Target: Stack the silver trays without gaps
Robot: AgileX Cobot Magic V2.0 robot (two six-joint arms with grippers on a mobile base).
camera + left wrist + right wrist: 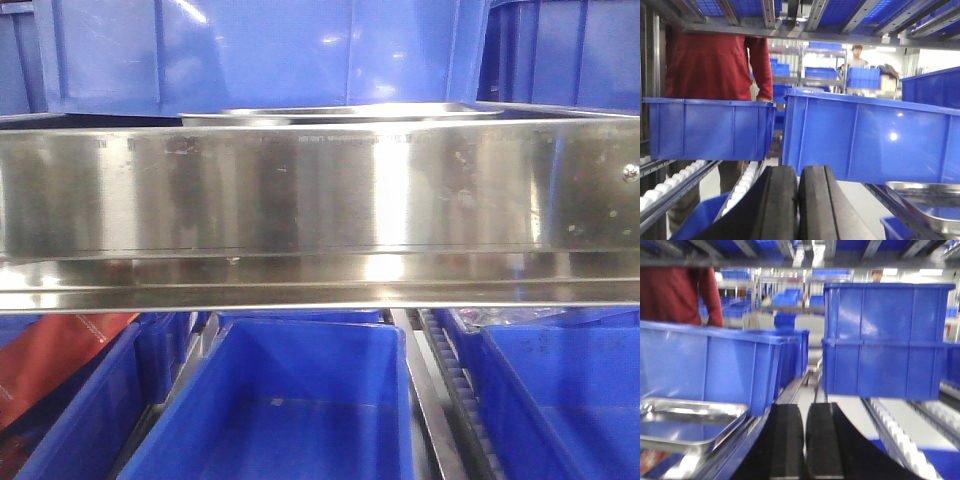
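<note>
Silver tray (pixel 340 113) sits flat just behind the steel rail (pixel 320 190), in front of a blue bin (pixel 250 50), with its long side running left to right across the front view. It's shiny and shallow, with rounded corners and a thin rolled rim. The rail hides nearly everything but the top rim, and both wrist views crop it at the frame edge. Can't tell if it's one or several. Left claw (pixel 798 175) and right claw (pixel 805 412) both have their fingers together, gripping nothing.
</note>
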